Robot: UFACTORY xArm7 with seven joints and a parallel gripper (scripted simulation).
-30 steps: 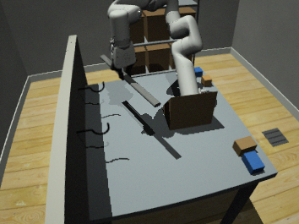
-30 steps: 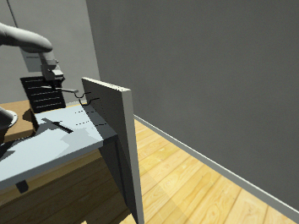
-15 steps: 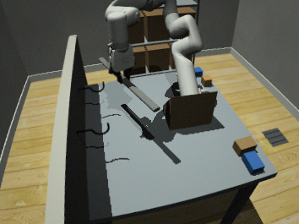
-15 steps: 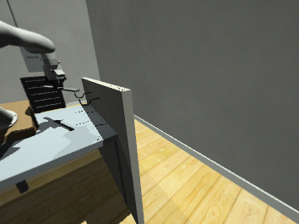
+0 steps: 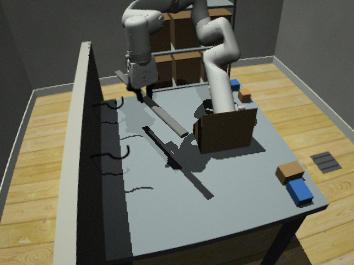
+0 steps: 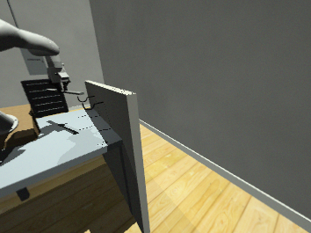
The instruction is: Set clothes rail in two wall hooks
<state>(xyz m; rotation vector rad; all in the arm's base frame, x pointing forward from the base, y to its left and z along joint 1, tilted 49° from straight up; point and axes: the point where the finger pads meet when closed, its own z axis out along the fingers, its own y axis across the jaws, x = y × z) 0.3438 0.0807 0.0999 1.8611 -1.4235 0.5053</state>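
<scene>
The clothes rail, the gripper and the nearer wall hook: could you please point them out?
clothes rail (image 5: pixel 169 121), top view, mid-length of bar.
gripper (image 5: pixel 137 92), top view, between fingertips, shut on rail.
nearer wall hook (image 5: pixel 119 155), top view, curved end.

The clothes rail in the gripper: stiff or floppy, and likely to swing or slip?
Probably stiff: the clothes rail runs straight out from the gripper with no visible sag. The grip sits near one end, so the long free end may lever and twist. Its flat shape suggests it would not roll.

Smooth pale-grey tubular arm (image 5: pixel 215 41), rounded joints; darker grey pincer (image 5: pixel 136 88).
</scene>
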